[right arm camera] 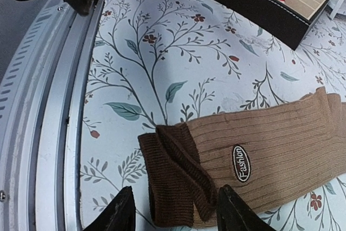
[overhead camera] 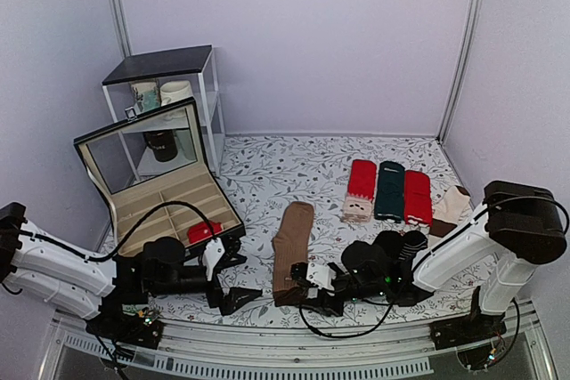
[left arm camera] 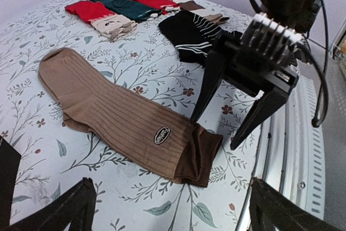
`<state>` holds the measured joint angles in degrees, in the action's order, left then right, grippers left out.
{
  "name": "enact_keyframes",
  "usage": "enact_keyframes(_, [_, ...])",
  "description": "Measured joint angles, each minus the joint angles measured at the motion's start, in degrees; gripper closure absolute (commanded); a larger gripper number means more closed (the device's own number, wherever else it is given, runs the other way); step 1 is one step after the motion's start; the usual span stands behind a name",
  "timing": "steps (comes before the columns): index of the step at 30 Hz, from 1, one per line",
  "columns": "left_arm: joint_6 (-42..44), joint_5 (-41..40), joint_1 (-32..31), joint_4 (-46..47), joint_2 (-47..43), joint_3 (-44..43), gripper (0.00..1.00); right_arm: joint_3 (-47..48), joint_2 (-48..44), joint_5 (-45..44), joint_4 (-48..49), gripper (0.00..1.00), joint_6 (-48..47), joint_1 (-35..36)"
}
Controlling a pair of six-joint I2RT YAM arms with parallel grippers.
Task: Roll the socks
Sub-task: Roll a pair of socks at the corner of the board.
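The brown socks [overhead camera: 292, 251] lie flat as one long strip on the floral cloth, with the dark brown cuff end [right arm camera: 173, 174] folded over once toward the near edge. My right gripper [right arm camera: 175, 217] is open and low at that cuff, one finger on each side of it and not pinching it. It also shows in the left wrist view as the right gripper [left arm camera: 212, 133], its tips by the cuff [left arm camera: 208, 152]. My left gripper [left arm camera: 170, 220] is wide open and holds nothing. It sits just left of the socks, in the top view [overhead camera: 236, 280], facing them.
An open compartment box [overhead camera: 169, 202] with a red rolled bundle [overhead camera: 203, 231] stands at the left. A small shelf with mugs [overhead camera: 169, 86] is behind it. Red and green flat socks [overhead camera: 389, 191] and a black striped sock [left arm camera: 189, 33] lie at the right. A metal rail [overhead camera: 294, 349] borders the near edge.
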<state>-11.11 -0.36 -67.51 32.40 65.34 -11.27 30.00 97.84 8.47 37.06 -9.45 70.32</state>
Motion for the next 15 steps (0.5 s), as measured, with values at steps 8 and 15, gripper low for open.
enact_keyframes(8, [0.0, 1.2, 0.0, 0.3, 2.7, -0.8, 0.01, 1.2, 3.6, 1.6, 0.7, 0.52, -1.0, -1.0])
enact_keyframes(15, [0.2, 1.2, 0.0, 0.4, 2.7, -1.0, 0.01, 0.6, 4.3, 2.0, 1.5, 0.68, 0.7, -0.9])
